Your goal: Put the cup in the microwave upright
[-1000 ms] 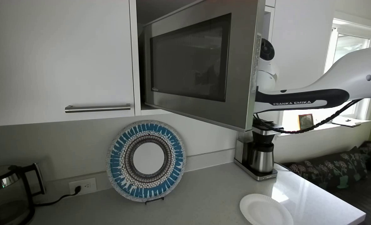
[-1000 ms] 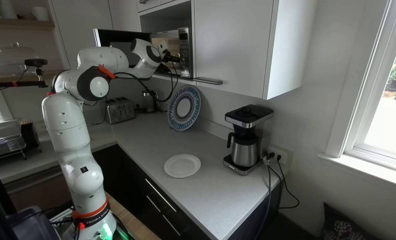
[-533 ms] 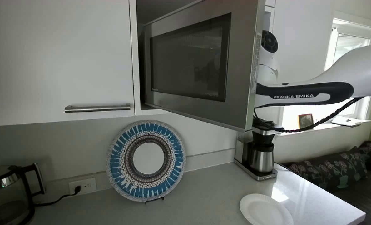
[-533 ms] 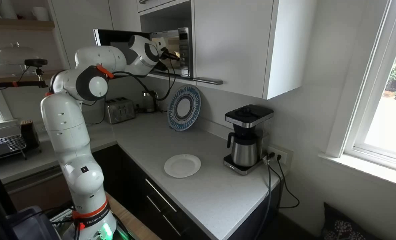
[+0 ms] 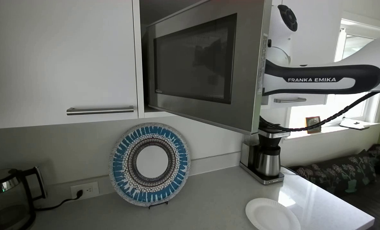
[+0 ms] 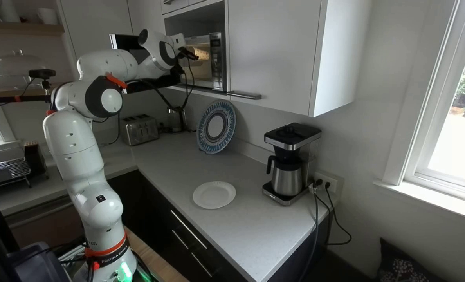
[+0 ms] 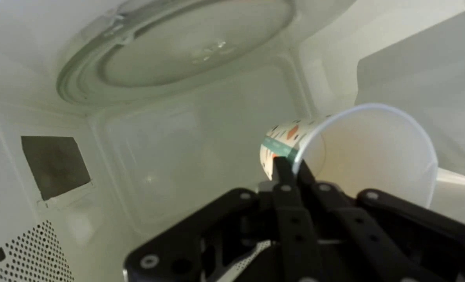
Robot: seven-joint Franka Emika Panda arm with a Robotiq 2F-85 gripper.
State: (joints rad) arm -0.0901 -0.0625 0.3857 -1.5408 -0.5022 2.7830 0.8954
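The microwave [image 5: 193, 64] has its door swung open in both exterior views; its control panel and lit cavity show in an exterior view [image 6: 217, 60]. The cup, white with a green band and orange and black marks, shows in the wrist view [image 7: 367, 152] and at the microwave opening in an exterior view [image 6: 202, 54]. My gripper [image 7: 291, 167] is shut on the cup's wall, one finger inside and one outside. The cup lies tilted on its side, mouth toward the gripper. The gripper also shows in an exterior view [image 6: 189, 54]; the door hides it from the opposite camera.
The glass turntable [image 7: 193, 47] shows at the top of the wrist view, with cavity walls around. The open door [image 6: 125, 41] stands beside the arm. A white plate [image 6: 214, 194], a coffee maker [image 6: 289, 172] and a patterned round plate [image 6: 217, 126] are on the counter.
The arm has moved up and back from the microwave. The cup in the gripper rose with it and shows more clearly at the opening. The door stayed put.
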